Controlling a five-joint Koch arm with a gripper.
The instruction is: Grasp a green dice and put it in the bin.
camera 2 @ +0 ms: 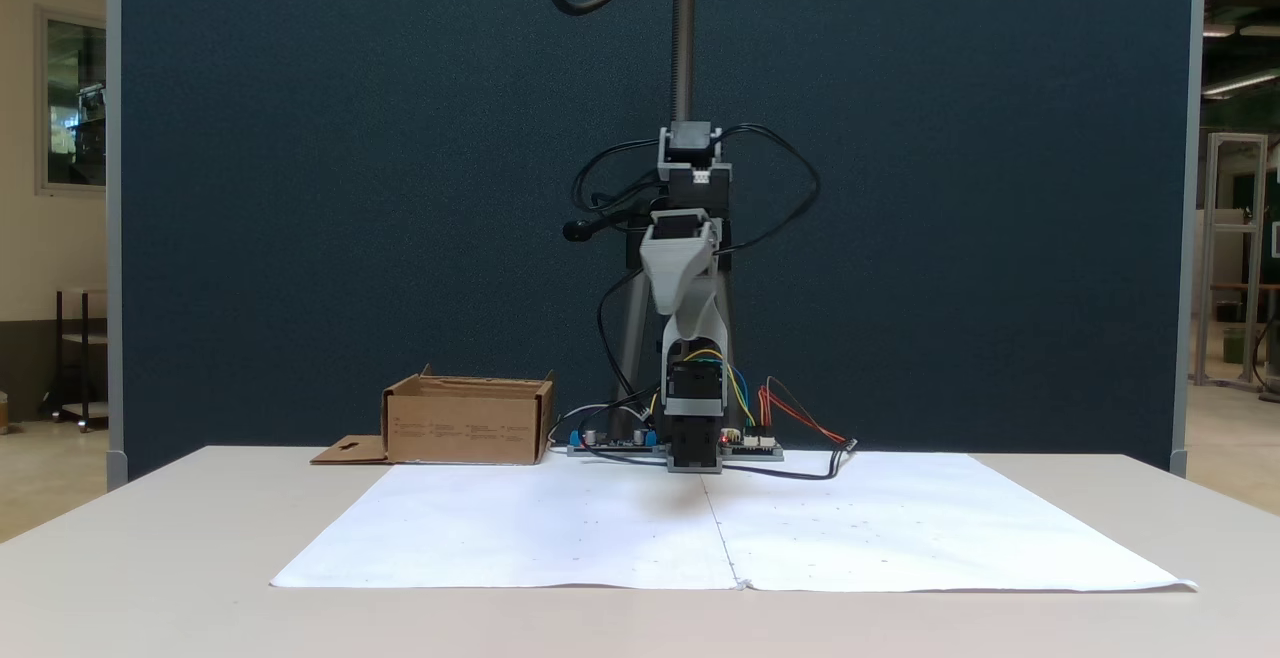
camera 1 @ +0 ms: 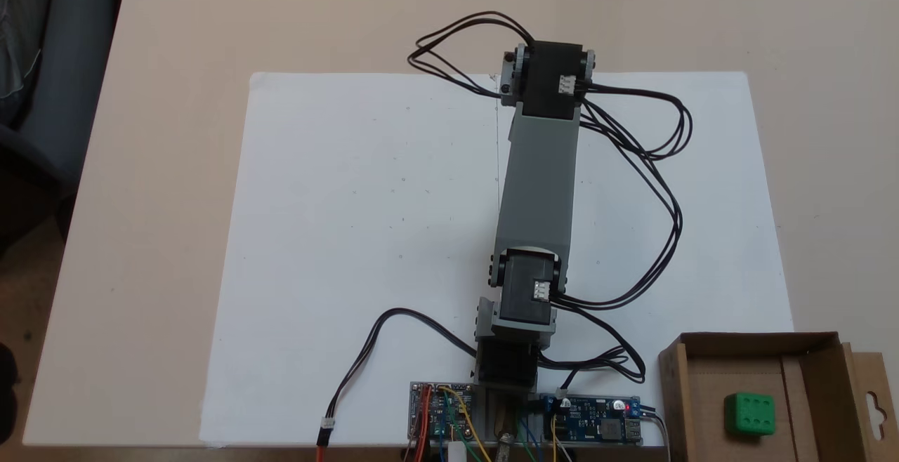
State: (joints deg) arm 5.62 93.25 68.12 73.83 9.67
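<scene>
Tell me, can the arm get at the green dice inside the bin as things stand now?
Probably yes: the green dice lies uncovered in the open-topped bin, close beside the arm's base. Only the bin's walls could hinder.

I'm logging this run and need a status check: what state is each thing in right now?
green dice: lying inside the bin, six pips on its top face, free of the arm.
bin: open on top, side flap folded out flat, standing on the table beside the arm's base, holding the dice.
arm: stretched over the white paper, away from the bin.
pincer: pointing down, carrying nothing; whether open or shut cannot be told.
white paper: lying flat on the table.
</scene>
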